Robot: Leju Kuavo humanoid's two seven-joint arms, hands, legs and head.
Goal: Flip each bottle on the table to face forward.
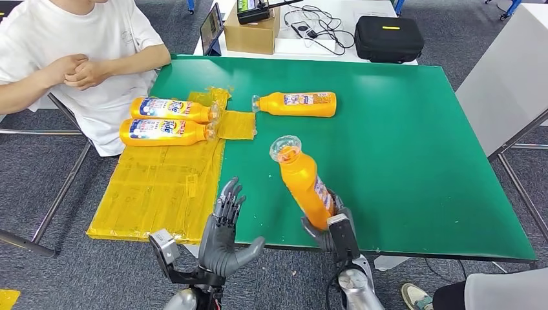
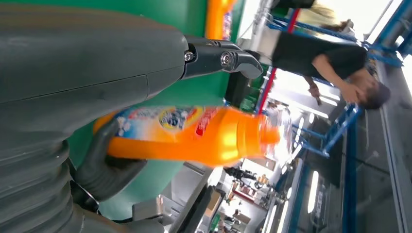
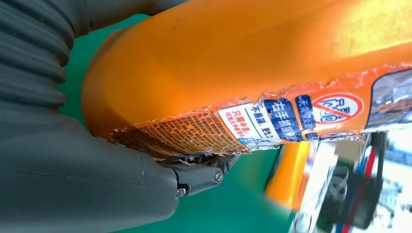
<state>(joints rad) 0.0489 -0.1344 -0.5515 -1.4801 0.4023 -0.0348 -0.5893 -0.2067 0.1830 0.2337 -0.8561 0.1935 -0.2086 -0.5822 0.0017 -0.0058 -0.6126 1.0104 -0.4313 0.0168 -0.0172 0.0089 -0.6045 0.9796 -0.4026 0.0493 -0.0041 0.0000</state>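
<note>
Our right hand [image 1: 333, 227] grips a lifted bottle [image 1: 304, 184], left hand [image 1: 223, 236] spread empty; two bottles [image 1: 169, 121] seem done at far left, another [image 1: 298, 104] awaits.

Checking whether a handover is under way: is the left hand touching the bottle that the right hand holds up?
No: in the head view the left hand hangs open, apart from the lifted bottle gripped by the right hand.
</note>
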